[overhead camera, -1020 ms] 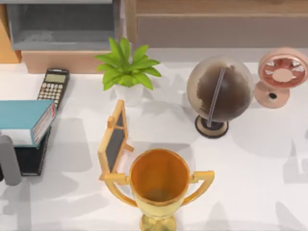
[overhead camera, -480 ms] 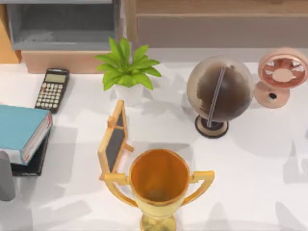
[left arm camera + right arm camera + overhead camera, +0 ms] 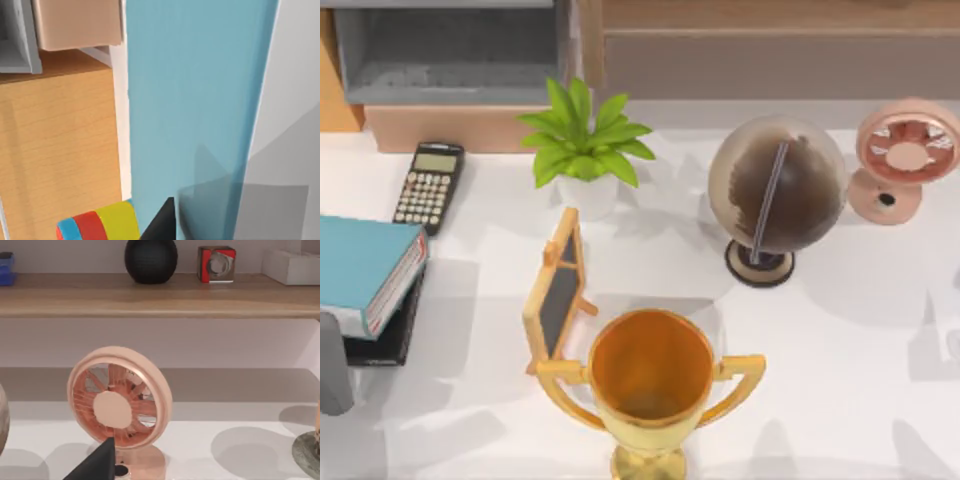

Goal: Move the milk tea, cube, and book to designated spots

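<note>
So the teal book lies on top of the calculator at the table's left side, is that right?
Not quite. In the top view the teal book lies on a black book, not on the calculator, which sits apart behind it. The left side is right.

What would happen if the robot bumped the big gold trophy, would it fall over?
Probably it could. The gold trophy has a wide cup on a much narrower foot, so it looks top-heavy and apt to tip. Its two side handles stick out, easy to catch. It would likely fall stiffly, not bend, perhaps against the little chalkboard standing right beside it.
</note>
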Available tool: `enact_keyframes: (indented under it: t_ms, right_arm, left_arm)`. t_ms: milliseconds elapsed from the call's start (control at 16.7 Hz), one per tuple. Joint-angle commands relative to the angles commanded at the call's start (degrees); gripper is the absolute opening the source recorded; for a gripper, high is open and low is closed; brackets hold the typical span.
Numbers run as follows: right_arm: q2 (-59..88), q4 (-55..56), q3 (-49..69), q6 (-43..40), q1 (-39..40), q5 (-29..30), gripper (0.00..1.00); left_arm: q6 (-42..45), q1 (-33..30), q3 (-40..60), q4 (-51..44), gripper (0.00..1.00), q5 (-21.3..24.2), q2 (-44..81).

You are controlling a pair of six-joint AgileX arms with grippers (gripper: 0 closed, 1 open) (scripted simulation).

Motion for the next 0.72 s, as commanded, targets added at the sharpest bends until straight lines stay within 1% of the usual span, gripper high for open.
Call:
enact_keyframes:
  t_ms: [60,720]
  right_arm:
    - [0.0,0.0,0.0,0.0,0.0,0.0,1.0]
    - [0.0,0.0,0.0,0.0,0.0,0.0,1.0]
  left_arm:
    - [0.0,0.0,0.0,0.0,0.0,0.0,0.0]
    - [0.0,0.0,0.0,0.0,0.83,0.0,0.0]
